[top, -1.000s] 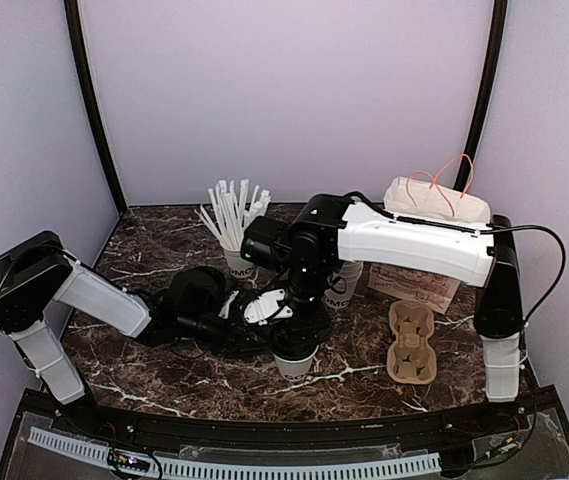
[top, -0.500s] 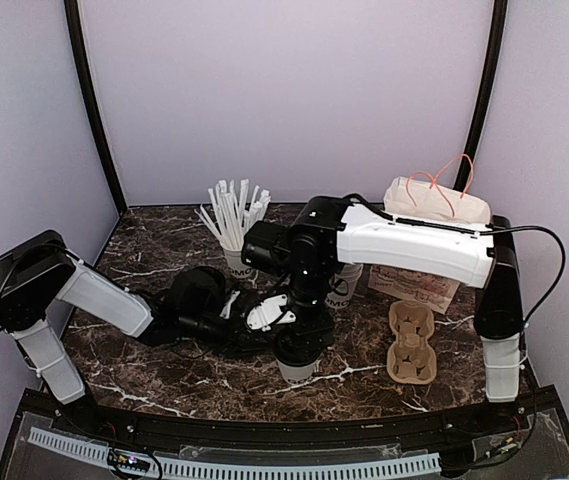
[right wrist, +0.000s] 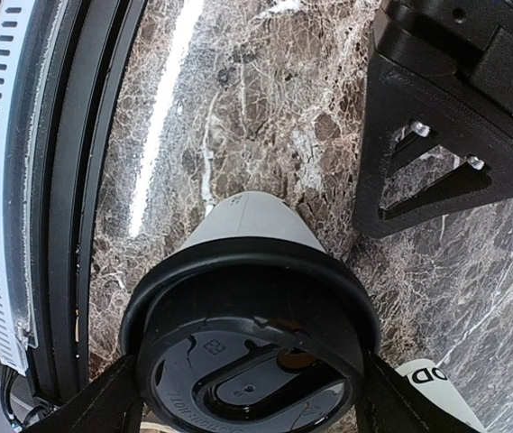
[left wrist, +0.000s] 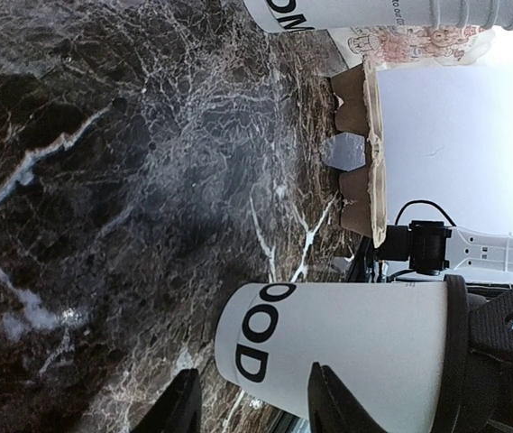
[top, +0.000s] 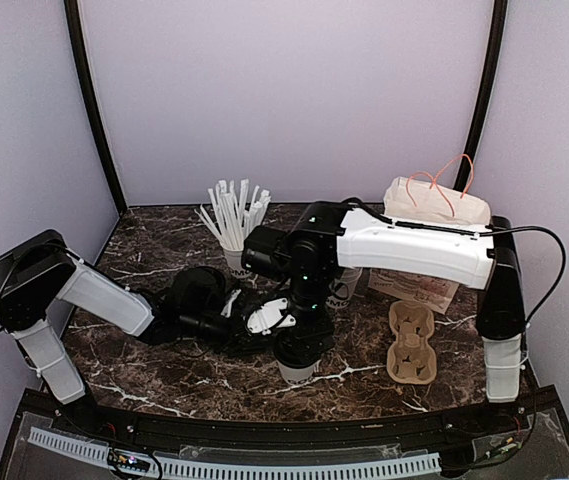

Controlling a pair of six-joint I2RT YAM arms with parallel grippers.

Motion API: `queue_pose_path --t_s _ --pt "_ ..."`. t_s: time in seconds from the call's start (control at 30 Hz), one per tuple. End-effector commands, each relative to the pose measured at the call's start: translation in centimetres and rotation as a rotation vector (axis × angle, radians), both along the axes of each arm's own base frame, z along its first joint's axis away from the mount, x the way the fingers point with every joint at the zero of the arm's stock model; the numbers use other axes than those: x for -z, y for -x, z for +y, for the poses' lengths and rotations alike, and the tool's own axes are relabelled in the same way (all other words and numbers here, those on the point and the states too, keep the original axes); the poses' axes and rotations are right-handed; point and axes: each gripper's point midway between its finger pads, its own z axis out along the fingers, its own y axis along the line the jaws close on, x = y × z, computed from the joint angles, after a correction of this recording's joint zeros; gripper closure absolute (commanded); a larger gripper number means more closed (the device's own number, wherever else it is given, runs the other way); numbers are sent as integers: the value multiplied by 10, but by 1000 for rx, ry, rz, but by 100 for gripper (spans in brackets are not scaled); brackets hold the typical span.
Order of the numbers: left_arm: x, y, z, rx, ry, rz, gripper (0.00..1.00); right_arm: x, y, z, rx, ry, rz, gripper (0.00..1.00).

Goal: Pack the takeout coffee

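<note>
Coffee near table's front edge (right gripper flanks lid).

cup carrier sits r of takeout coffee; straw cup behind-l, cup stack just behind, bag behind-r (farthest back).

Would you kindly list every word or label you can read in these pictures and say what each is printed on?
"OOD": black letters near the base of the takeout coffee, the rest out of sight.
"OM": on the lidless white cup at the picture's edge, cut off.
Marks embossed on the black lid: too small to read.
Print on the paper bag: too blurred to read.
</note>
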Motion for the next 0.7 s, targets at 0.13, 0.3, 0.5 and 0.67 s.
queue_pose_path --t_s 0.13,0.3,0.5,0.67 --pt "-35 -5 6 -35 26 -109 54 -10 3 1 3 -24 -19 17" --pt "-76 -4 16 -86 106 -185 51 -22 2 5 6 -68 -28 15" --pt "-87 4 22 -92 94 -167 50 -39 -1 10 14 -115 -42 3" --pt "-82 13 21 -83 65 -137 51 -55 -3 7 23 -154 -35 1"
